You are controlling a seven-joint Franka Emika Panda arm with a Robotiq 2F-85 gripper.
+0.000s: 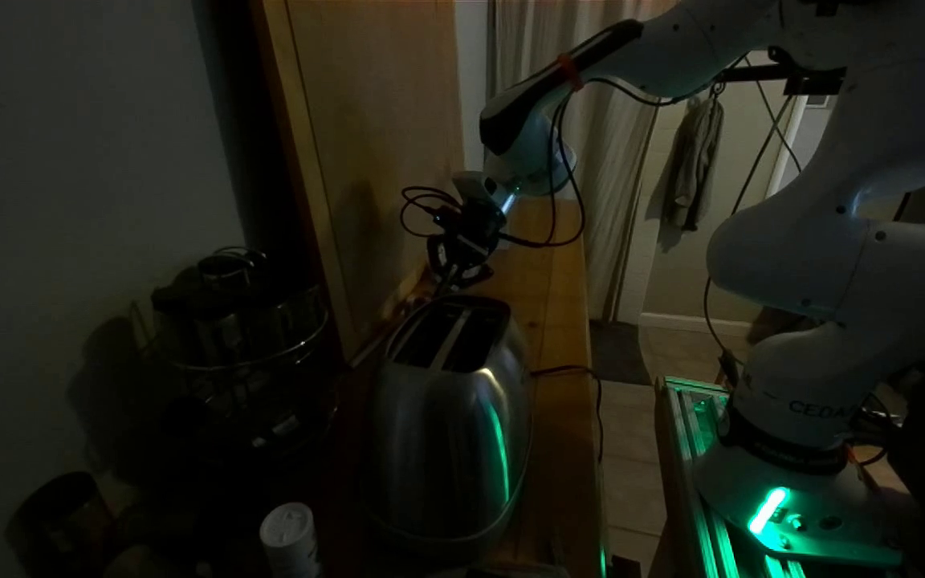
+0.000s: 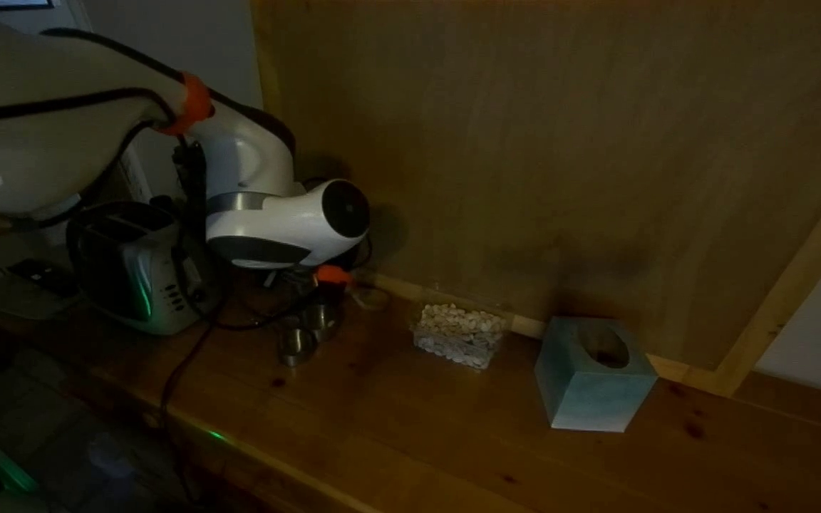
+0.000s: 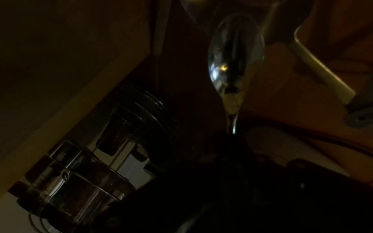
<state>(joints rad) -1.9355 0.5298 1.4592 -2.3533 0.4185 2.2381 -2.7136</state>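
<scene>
Nearest in the wrist view, the dark gripper [image 3: 230,145] is seen at six o'clock, its fingers closed on the handle of a shiny spoon [image 3: 236,55], their outline largely lost in shadow. The spoon's bowl is held towards twelve o'clock in that view; whether anything is touched by it cannot be told. In an exterior view, small metal cups [image 2: 297,348] are set on the wooden counter [image 2: 410,442] near six o'clock from the arm's white wrist [image 2: 275,235], and a clear container [image 2: 457,350] of pale pieces [image 2: 460,318] is placed at four o'clock. From the container, a blue tissue box [image 2: 596,392] is found between three and four o'clock. Also in an exterior view, a steel toaster [image 1: 446,449] is shown at six o'clock from the gripper; from the toaster, a wire rack [image 1: 242,364] is seen between nine and ten o'clock, and a white canister [image 1: 290,538] at eight.
</scene>
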